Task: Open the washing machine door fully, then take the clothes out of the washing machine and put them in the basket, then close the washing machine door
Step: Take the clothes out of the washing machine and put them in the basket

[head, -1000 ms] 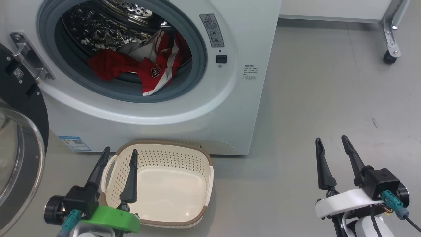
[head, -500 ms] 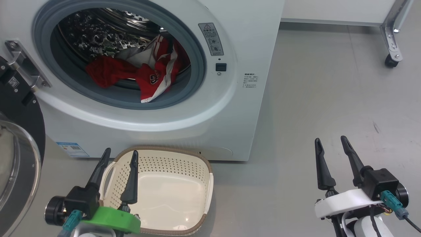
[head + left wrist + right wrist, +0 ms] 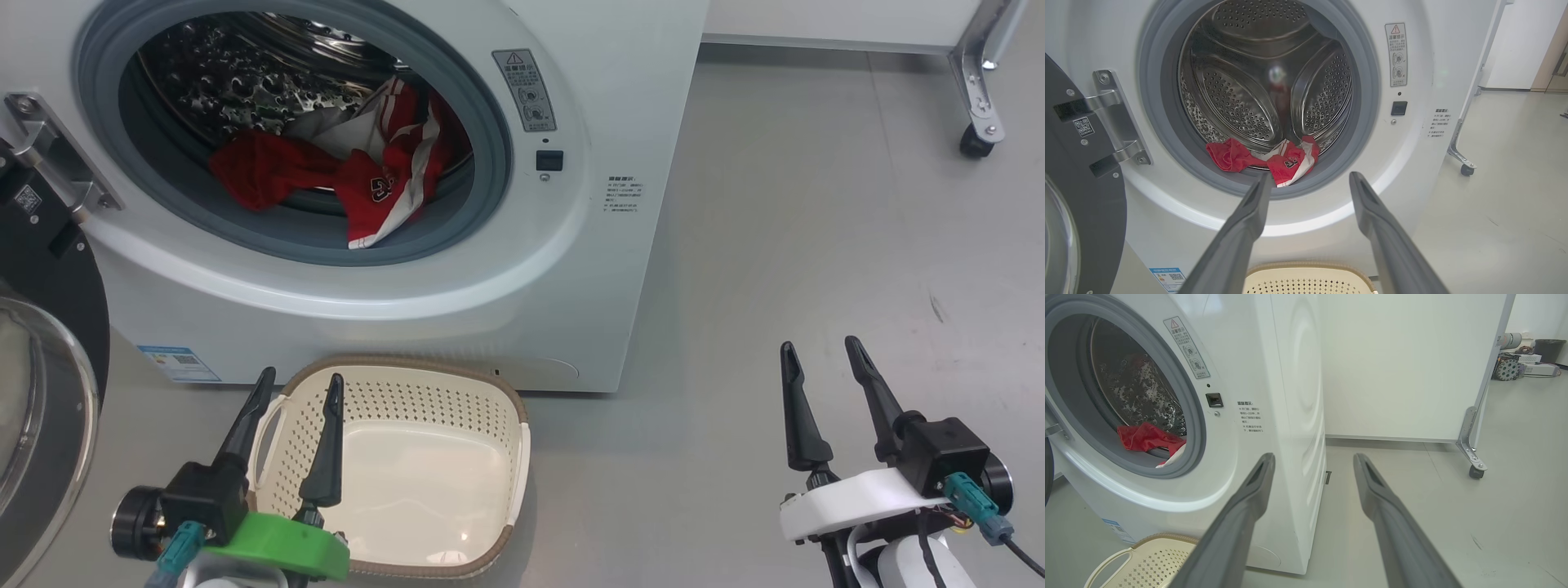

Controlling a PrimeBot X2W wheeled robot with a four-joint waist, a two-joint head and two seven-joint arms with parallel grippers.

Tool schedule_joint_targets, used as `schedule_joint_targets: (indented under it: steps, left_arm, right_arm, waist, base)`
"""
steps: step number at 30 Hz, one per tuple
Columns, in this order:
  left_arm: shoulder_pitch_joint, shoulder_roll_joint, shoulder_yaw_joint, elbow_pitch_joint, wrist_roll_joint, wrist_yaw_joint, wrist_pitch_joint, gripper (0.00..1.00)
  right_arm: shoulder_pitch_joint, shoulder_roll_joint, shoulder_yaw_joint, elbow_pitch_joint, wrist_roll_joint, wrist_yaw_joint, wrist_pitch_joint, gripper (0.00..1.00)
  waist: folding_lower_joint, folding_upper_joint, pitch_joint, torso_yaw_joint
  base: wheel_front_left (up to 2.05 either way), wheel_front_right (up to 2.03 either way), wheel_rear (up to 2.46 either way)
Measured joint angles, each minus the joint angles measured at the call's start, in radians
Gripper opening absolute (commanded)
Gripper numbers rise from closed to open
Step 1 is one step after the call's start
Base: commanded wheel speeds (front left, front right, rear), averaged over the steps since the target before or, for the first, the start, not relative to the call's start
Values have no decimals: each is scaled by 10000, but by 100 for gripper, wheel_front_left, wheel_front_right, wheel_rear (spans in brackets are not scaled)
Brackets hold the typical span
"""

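Head view: door (image 3: 45, 343) swung open at left; clothes (image 3: 343, 175) lie low in the washer (image 3: 457, 310) mouth; basket (image 3: 408, 365) on floor (image 3: 775, 245) before washer; left gripper (image 3: 300, 377) spread wide over basket; right gripper (image 3: 820, 345) wide, holding nothing; left wrist view: clothes apparently overhang the grey seal (image 3: 1310, 190); right wrist view: clothes partly hidden by mouth rim.

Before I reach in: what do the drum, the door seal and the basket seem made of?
Drum: likely stainless steel, polished; mirror-like reflections, punched holes. Door seal: probably rubber; matte grey, no glare. Basket: plastic, glossy cream, moulded holes; its brown rim looks woven, maybe moulded.
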Motion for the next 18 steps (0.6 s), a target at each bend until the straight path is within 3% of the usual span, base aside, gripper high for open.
schedule_joint_targets:
  steps: [18]
  left_arm:
    - [-1,-4,56,-94,15,4,0,100]
  right_arm:
    - [-144,44,171,-288,-94,50,-17,100]
  waist:
    - [0,0,609,-225]
  base:
    - [0,0,0]
